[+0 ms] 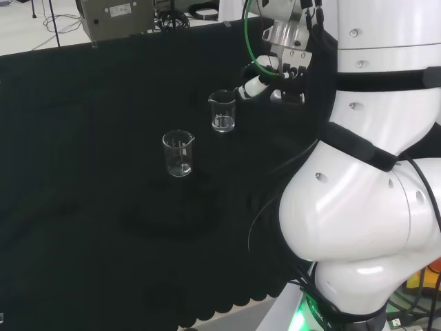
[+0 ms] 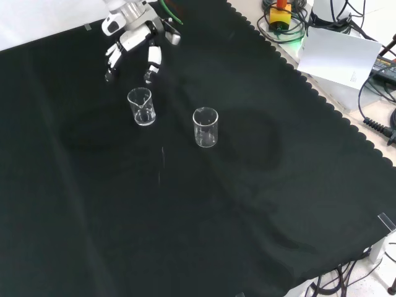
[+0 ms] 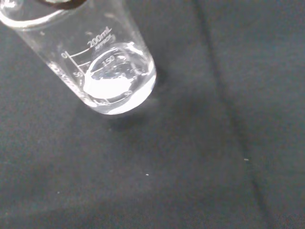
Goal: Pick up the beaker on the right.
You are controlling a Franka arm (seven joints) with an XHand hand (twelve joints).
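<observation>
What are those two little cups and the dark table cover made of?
Both beakers, and, look like clear glass, maybe plastic: you see the cloth through them, and their rims shine. The cover looks like black matte fabric, with a scalloped edge and soft creases.

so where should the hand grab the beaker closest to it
Around the side wall of the beaker, below its rim. It stands upright with the spout turned away from the hand, which hangs open just beyond it. The other beaker stands well apart, so the fingers likely have room.
</observation>
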